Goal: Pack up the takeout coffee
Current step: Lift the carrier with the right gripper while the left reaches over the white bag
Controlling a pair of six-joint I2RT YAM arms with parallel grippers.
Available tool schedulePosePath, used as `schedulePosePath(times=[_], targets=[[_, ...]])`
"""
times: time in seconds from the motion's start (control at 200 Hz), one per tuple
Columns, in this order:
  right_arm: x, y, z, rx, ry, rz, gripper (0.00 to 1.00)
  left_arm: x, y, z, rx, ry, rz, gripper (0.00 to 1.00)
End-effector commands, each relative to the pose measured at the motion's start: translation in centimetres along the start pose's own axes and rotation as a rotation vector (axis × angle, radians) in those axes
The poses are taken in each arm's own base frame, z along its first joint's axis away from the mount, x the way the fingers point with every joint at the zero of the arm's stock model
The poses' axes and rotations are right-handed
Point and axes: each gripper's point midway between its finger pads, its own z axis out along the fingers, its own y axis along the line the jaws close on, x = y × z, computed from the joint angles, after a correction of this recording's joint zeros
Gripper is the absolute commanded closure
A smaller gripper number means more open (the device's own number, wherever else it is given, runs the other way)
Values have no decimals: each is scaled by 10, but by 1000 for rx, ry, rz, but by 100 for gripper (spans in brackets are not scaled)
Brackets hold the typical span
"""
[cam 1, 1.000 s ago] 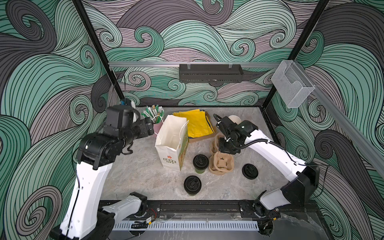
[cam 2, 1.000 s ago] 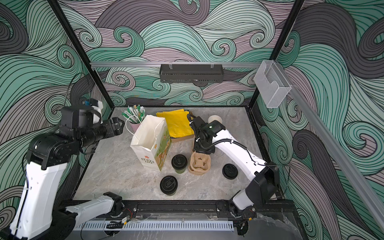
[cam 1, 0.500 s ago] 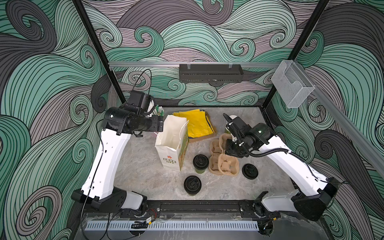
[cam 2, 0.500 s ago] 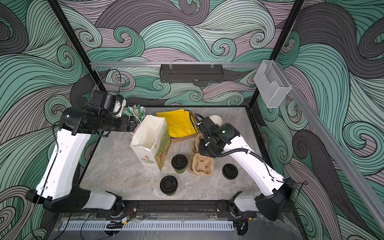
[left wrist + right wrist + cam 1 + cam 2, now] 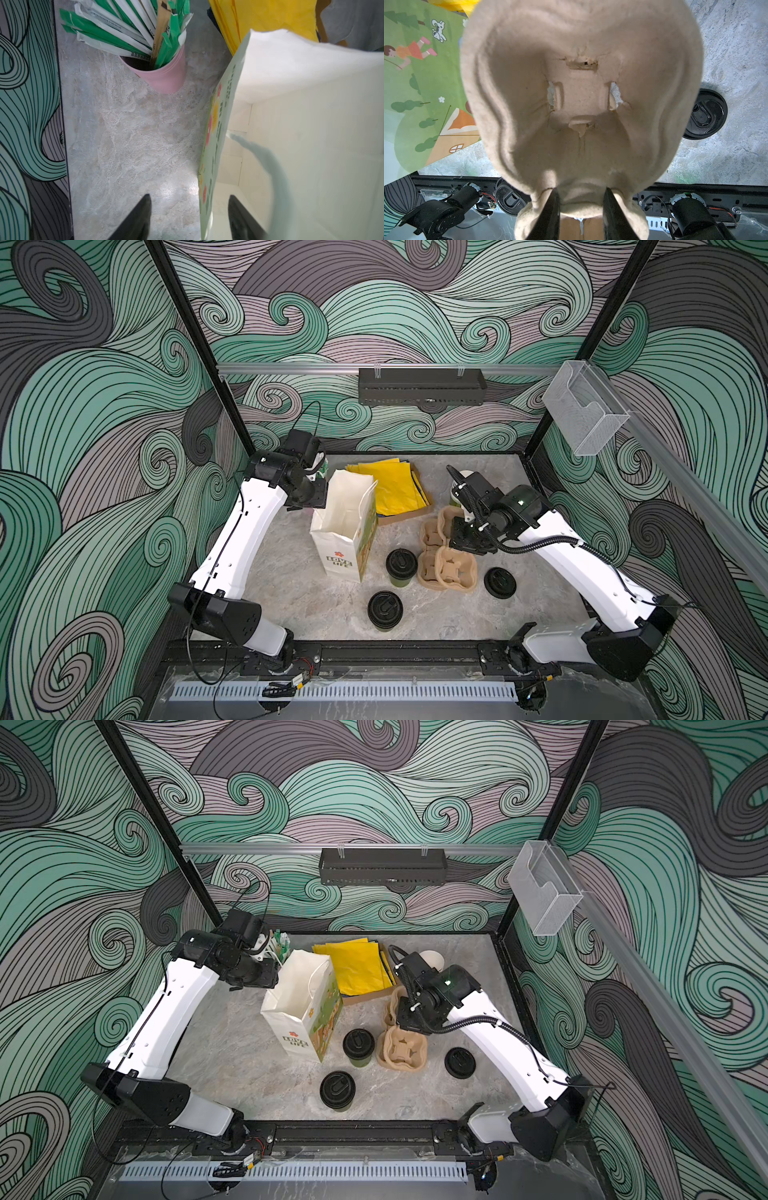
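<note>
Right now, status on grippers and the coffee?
Left gripper open, straddling bag wall. Right gripper shut on pulp carrier. Both lidded coffees on table, untouched. Bag mouth open.

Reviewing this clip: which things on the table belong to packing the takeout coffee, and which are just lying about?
For the job: lidded cup, second lidded cup, paper bag, cup carrier held by the right gripper.
Lying about: loose lid, pink cup of straws, yellow bags, lidless cups, second carrier.

Black-lidded green cup (image 5: 400, 581), beige carrier (image 5: 581, 93)
</note>
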Motion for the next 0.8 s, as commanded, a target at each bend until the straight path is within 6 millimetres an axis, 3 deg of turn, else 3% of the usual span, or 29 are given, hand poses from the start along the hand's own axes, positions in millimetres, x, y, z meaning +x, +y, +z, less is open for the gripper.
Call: schedulePosePath(times=[0.0,0.36,0.625,0.745,0.795], targets=[[1,-5,-11,-4,-17,29,78,-2,-6,-1,56,-11,-17,50],[-1,-4,-30,-34,-43,39,78,-2,-10,11,87,25,8,73],[-4,-1,-45,-56,-61,32,78,0,-17,19,130,46,16,83],[-6,1,-51,-64,-70,34,78,1,-15,16,141,41,-3,100],[-5,-1,-54,-60,-69,38,78,2,-14,15,142,36,-14,100]])
